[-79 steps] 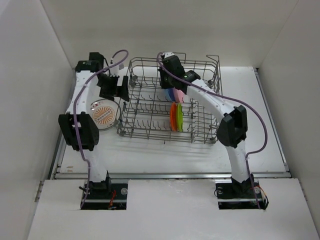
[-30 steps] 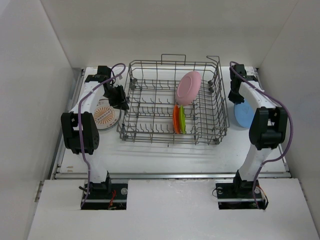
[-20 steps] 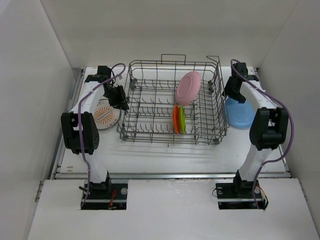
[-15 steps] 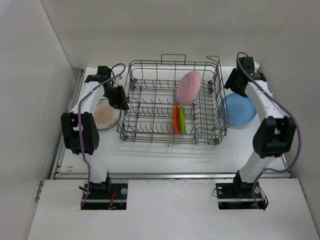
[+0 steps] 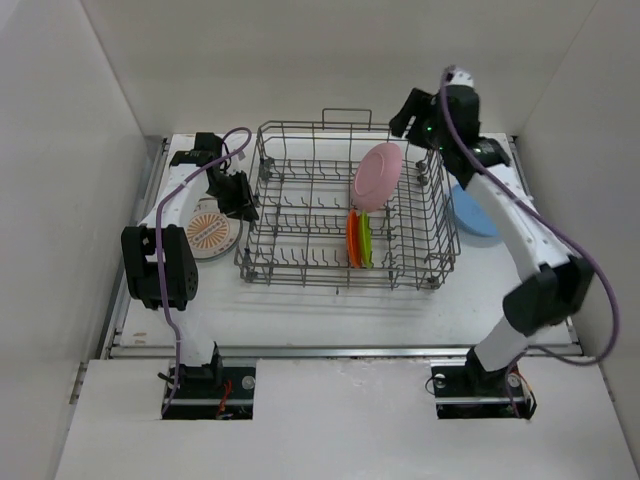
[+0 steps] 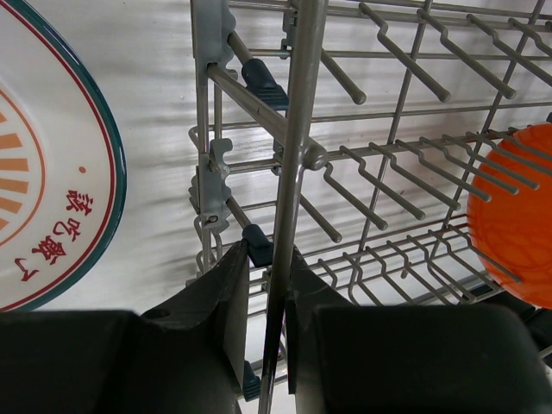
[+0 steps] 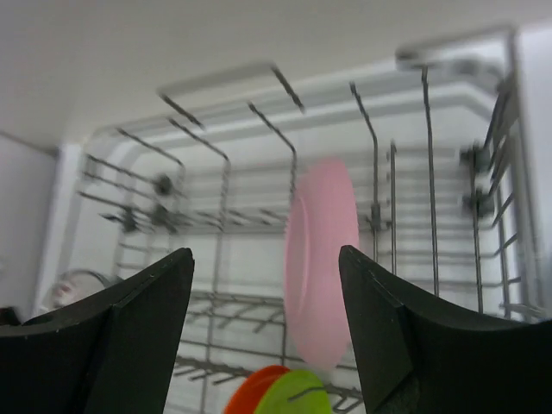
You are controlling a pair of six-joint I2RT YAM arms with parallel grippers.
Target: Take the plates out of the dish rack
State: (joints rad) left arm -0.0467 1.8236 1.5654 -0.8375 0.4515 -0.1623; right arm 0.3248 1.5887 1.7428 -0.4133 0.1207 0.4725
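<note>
The grey wire dish rack (image 5: pixel 300 126) stands mid-table. A pink plate (image 5: pixel 378 176) leans in it, with an orange plate (image 5: pixel 351 238) and a lime-green plate (image 5: pixel 364 238) nearer the front. A blue plate (image 5: pixel 472 212) lies on the table right of the rack, and a sunburst plate (image 5: pixel 210 228) lies to its left. My left gripper (image 6: pixel 269 259) is shut on a wire of the rack's left side (image 6: pixel 297 129). My right gripper (image 5: pixel 402 118) hangs open above the rack's far right corner, holding nothing. The right wrist view shows the pink plate (image 7: pixel 321 259) edge-on between its fingers, farther off.
White walls close in the table on the left, back and right. The rack's tall rim and handle (image 5: pixel 346 112) rise just under my right gripper. The sunburst plate (image 6: pixel 52 172) lies close beside my left gripper.
My right gripper opened and let go of the blue plate, which now lies flat right of the rack. That arm then rose and swung left toward the rack's far corner. The left arm came down and its gripper shut on the rack's wire.
</note>
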